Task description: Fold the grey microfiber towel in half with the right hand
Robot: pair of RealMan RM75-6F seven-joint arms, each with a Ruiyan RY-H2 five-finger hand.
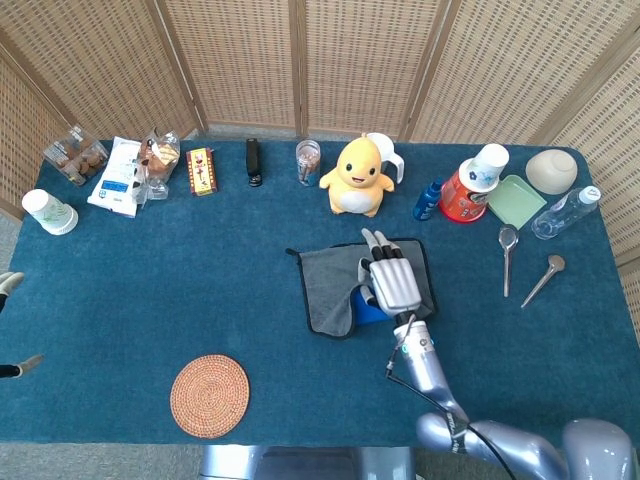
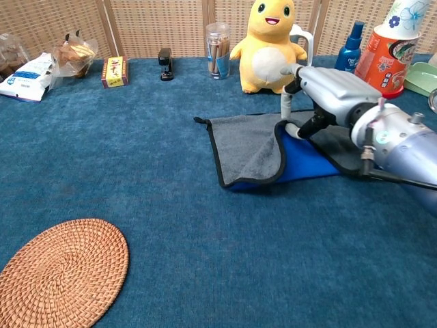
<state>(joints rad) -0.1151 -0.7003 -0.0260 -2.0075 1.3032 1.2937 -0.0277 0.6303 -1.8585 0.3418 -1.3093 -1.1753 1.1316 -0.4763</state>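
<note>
The grey microfiber towel [image 1: 325, 280] lies mid-table, black-edged, just in front of the yellow plush. My right hand [image 1: 388, 280] grips its near edge and holds it raised over the towel's far half, so the blue underside [image 1: 368, 308] shows. In the chest view the right hand [image 2: 324, 92] is above the towel [image 2: 246, 143], with the pinched edge curling under it and the blue underside [image 2: 304, 160] facing me. The towel's left part still lies flat. Only fingertips of my left hand [image 1: 8, 282] peek in at the left edge of the head view.
A yellow plush toy [image 1: 357, 178] stands right behind the towel, with a jar [image 1: 308, 162] and stapler [image 1: 253, 162] to its left. Blue spray bottle [image 1: 428, 200], orange cup [image 1: 463, 195] and spoons [image 1: 508, 255] are at the right. A woven coaster [image 1: 209, 396] lies front left.
</note>
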